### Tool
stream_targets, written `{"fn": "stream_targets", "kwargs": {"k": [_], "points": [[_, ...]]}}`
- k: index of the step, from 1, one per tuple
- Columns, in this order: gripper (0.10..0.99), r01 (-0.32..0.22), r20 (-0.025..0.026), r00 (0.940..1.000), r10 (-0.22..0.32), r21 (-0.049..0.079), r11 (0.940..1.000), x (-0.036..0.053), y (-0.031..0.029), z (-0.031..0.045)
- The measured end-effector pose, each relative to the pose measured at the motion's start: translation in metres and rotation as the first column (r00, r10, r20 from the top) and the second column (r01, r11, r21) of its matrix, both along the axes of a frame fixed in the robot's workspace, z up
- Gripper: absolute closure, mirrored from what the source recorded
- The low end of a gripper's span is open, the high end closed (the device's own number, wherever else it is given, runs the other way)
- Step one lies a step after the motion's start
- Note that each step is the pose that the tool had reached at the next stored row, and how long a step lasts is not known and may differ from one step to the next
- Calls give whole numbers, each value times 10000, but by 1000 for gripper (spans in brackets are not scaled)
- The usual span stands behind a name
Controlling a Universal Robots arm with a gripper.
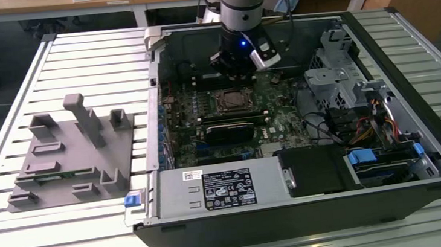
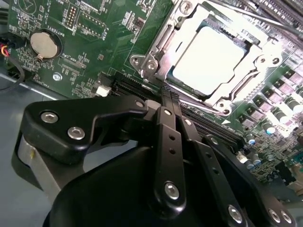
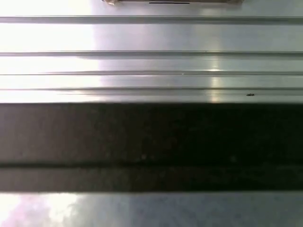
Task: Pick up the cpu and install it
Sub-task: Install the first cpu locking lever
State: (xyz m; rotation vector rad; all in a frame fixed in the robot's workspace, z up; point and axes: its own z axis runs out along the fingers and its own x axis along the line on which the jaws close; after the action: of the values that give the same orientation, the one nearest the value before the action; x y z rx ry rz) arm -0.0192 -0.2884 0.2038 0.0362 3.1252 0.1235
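Note:
In the second wrist view the cpu [image 2: 208,59] lies flat in the motherboard socket, its pale silver top shining inside the metal socket frame [image 2: 150,64]. My gripper [image 2: 168,94] hovers just beside that frame. Its black fingers [image 2: 169,137] are shut together with nothing between them, tips short of the socket's edge. In the exterior view the gripper [image 1: 237,78] hangs inside the open computer case, just behind the socket [image 1: 233,100] on the green board.
The open computer case [image 1: 310,212] lies on a slatted metal table [image 1: 53,236]. A grey plastic fixture [image 1: 70,156] holding a green memory stick [image 1: 55,174] sits to the exterior view's left. A drive cage [image 1: 338,82] and cables crowd the case's right side. A coin battery [image 2: 45,43] sits on the board.

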Motion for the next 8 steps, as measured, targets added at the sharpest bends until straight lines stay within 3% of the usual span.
{"fn": "stream_targets", "kwargs": {"k": [8], "points": [[980, -1, -5, 10000, 1, -229, 9997, 22, -1, -39]]}}
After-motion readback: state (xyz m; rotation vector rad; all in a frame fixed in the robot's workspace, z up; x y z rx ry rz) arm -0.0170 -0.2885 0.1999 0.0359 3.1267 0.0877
